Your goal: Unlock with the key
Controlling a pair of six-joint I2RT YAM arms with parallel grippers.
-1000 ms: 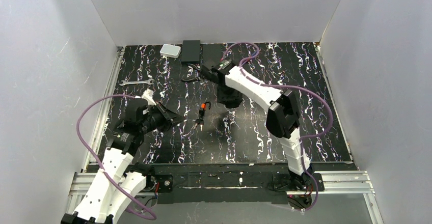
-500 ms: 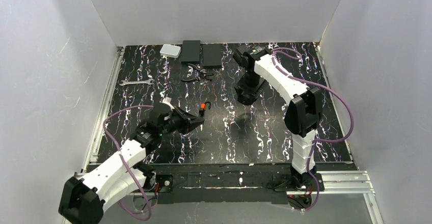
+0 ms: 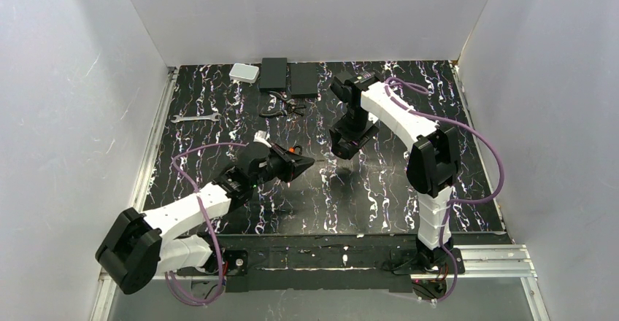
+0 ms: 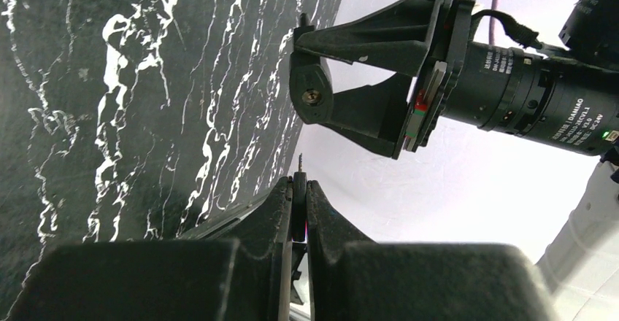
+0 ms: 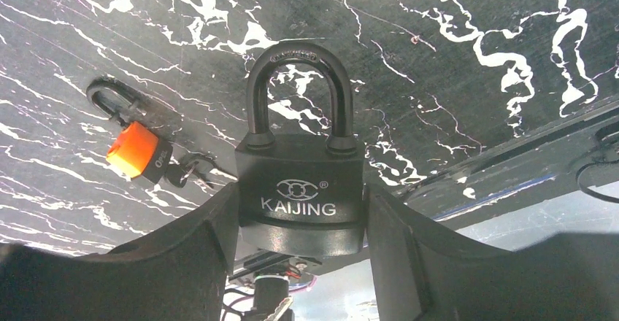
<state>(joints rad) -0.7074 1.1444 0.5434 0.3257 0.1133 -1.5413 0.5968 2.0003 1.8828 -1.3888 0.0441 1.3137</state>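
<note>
My right gripper [image 5: 301, 198] is shut on the black padlock [image 5: 299, 190], one finger on each side of its body and the shackle pointing away from the camera. In the left wrist view the padlock's underside with its keyhole [image 4: 310, 93] faces my left gripper [image 4: 299, 184]. That gripper is shut on the key; its dark head sits between the pads and its thin silvery blade [image 4: 301, 162] points up at the keyhole, a short gap below it. From above, the left gripper [image 3: 306, 162] sits just left of the right gripper [image 3: 341, 149], mid-table.
A small orange lock with a ring of keys [image 5: 135, 149] lies on the table by the left gripper. At the back lie a wrench [image 3: 195, 118], a white box [image 3: 244, 72], two black boxes [image 3: 274, 73] and pliers [image 3: 281, 109].
My left arm has swung right and forward, carrying the key from the left-middle of the table toward the padlock. The right arm pulled back right, then eased slightly left.
</note>
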